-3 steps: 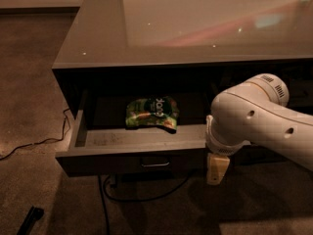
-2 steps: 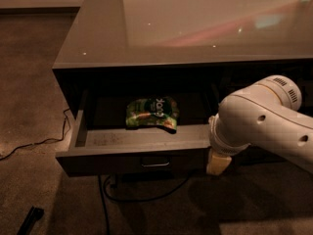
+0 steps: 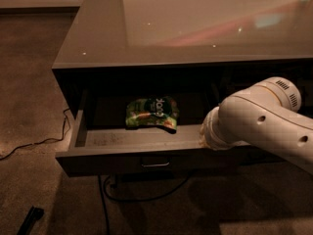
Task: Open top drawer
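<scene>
The top drawer [image 3: 112, 161] of the dark cabinet stands pulled out, its dark front facing me with a small metal pull [image 3: 155, 164] at the centre. Its grey floor holds a green snack bag [image 3: 151, 114]. My white arm [image 3: 264, 121] reaches in from the right. Its gripper [image 3: 208, 133] is at the right end of the drawer, level with the front rim and to the right of the pull. The bulky wrist covers most of the gripper.
A glossy grey cabinet top [image 3: 195, 23] overhangs the drawer. On the brown carpet, a thin cable [image 3: 29, 143] runs off to the left and more cables [image 3: 142, 195] loop under the cabinet. A small black object [image 3: 30, 218] lies at the bottom left.
My gripper has turned slightly and partly closed, and its fingers no longer hang below the drawer front. The drawer and the bag have not moved.
</scene>
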